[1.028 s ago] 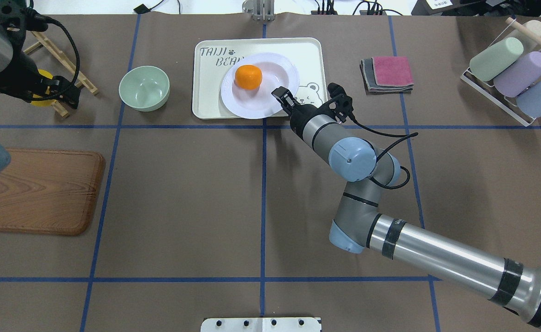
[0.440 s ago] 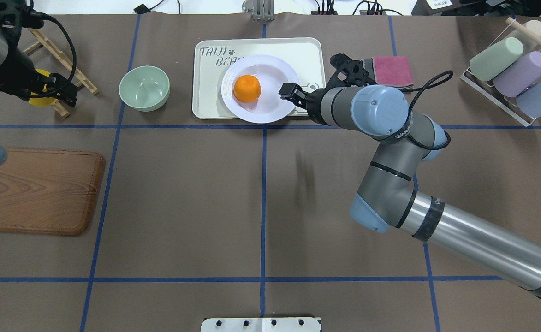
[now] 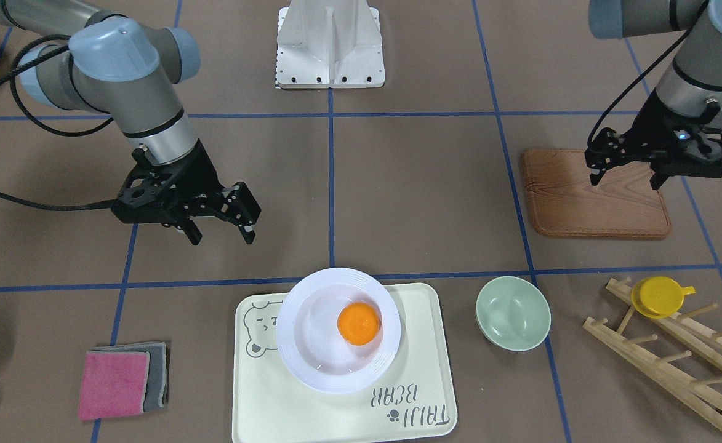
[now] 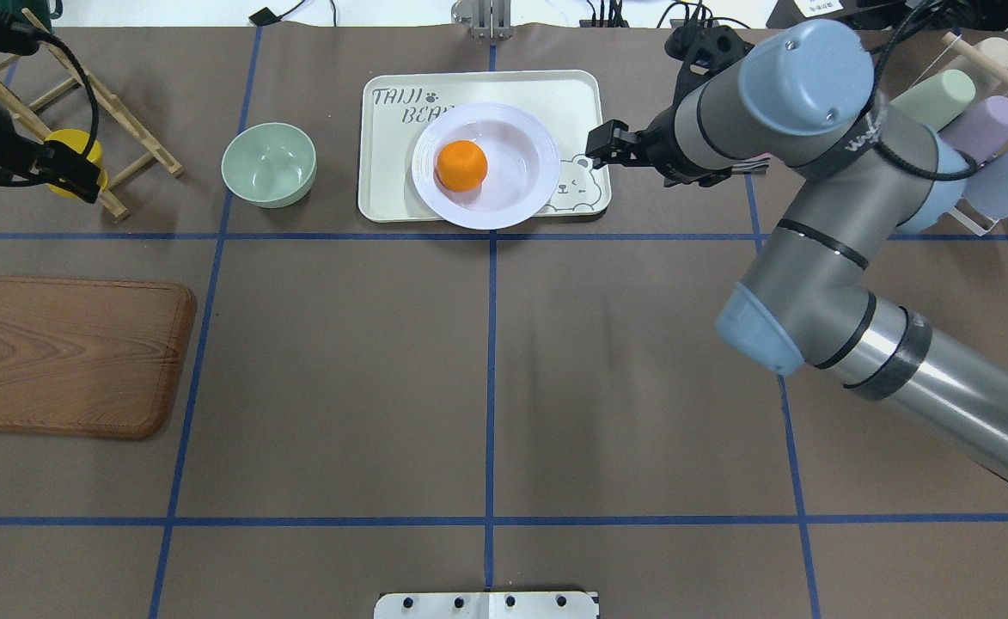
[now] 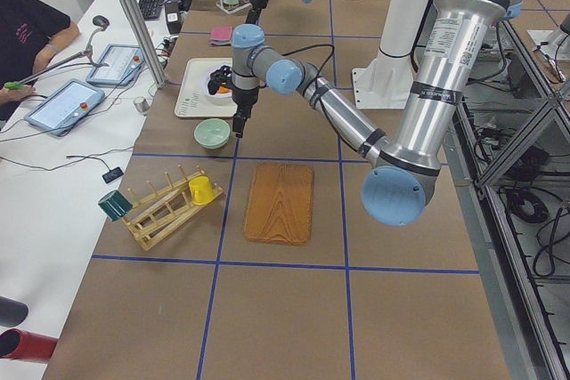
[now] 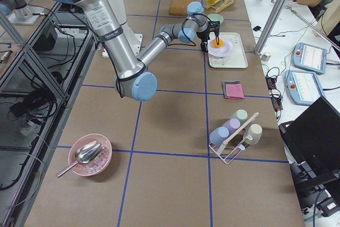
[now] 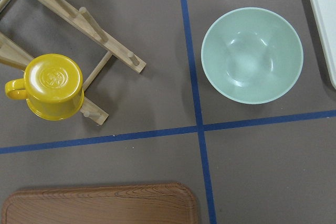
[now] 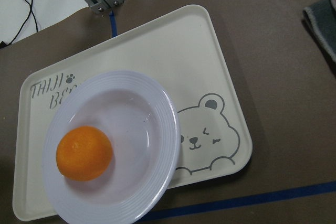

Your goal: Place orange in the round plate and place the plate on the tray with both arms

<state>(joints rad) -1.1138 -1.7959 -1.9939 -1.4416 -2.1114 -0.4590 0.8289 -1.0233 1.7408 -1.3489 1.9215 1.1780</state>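
Orange, a small round bright fruit [image 4: 461, 165], is seen resting at 9 o'clock in the well of the glossy white round ridged plate [image 4: 516, 199]. Plate is set on the pale cream rectangular bear-print tray [image 4: 392, 176], toward 6 o'clock, with its rim overhanging that edge. Right gripper [image 3: 222, 232] is held near the tray's 3 o'clock side, jaws spread, empty. Left gripper [image 3: 624, 179] is well apart at 9 o'clock, spread, empty. Risk judged: the overhanging rim could be clipped by an arm move, the plate tipped, the orange rolled out.

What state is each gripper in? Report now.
Left gripper: open, holding nothing.
Right gripper: open, holding nothing, clear of the round plate.
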